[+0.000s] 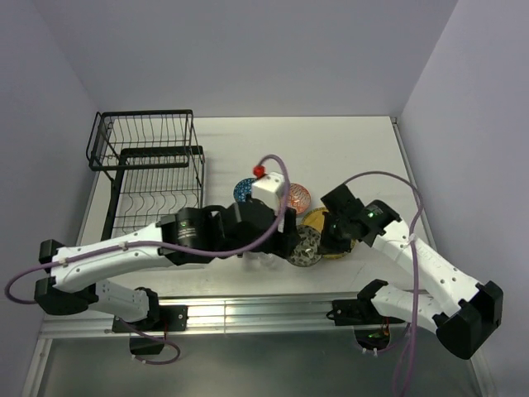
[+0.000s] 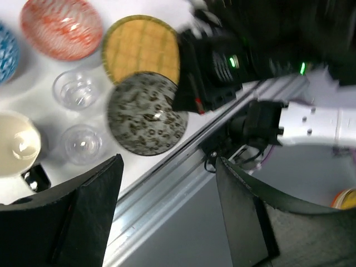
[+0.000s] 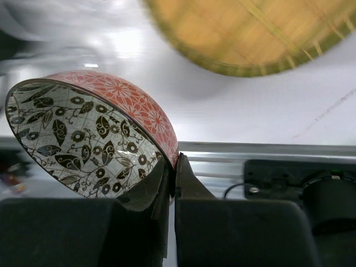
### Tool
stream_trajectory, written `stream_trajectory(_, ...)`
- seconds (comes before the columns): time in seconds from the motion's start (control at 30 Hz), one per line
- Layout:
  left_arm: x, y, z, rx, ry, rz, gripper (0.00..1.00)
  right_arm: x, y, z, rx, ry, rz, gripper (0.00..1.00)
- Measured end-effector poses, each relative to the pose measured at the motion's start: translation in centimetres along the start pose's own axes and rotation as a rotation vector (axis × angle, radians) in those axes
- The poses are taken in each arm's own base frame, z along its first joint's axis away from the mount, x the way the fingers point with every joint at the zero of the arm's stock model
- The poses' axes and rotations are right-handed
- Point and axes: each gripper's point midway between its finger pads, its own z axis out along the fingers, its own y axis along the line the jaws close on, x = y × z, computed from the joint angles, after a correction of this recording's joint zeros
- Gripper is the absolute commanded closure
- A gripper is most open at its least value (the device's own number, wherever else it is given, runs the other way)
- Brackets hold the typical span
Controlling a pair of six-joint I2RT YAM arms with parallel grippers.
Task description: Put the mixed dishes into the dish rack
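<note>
**Right gripper (image 3: 172,167) pinches grey bowl (image 3: 83,144) by rim**

Jaws shut tight on the tilted bowl's rim, close to the front rail (image 2: 167,183). Left gripper (image 2: 167,167) hangs beside, spread wide, holding nothing. Just behind lie plate (image 2: 142,47), glasses (image 2: 75,89), mug (image 2: 16,142), orange bowl (image 2: 61,28) and blue bowl (image 2: 5,53), tightly grouped. Rack (image 1: 157,174) stands far left, near the blue bowl; bare tabletop (image 1: 355,157) spreads far right.

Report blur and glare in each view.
Top external: sharp, even light, glare on the front rail. Left wrist: the right arm smeared by blur. Right wrist: yellow plate blurred, the leaf-patterned bowl in the right tool crisp.
</note>
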Motion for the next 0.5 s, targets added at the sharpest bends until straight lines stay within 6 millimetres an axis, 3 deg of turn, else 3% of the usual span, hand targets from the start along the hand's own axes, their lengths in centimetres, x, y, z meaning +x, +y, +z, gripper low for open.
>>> stream_trajectory(0.13, 2.3, -4.1, 1.0, 0.079, 0.026, 0.219, 0.32, -1.8, 2.8, -3.9, -0.100, -0.044, -0.041, 1.00)
stream_trajectory(0.23, 4.3, -6.1, 0.8, 0.125, 0.026, 0.395, 0.35, -1.8, 4.2, -5.8, -0.158, -0.026, -0.072, 1.00)
stream_trajectory(0.33, 5.4, -7.1, 0.1, 0.161, 0.020, 0.519, 0.54, -1.1, 4.6, -6.6, -0.185, 0.020, -0.099, 1.00)
stream_trajectory(0.5, 4.3, -7.1, -0.3, 0.155, -0.020, 0.639, 0.55, 0.9, 4.5, -7.1, -0.214, 0.117, -0.141, 1.00)
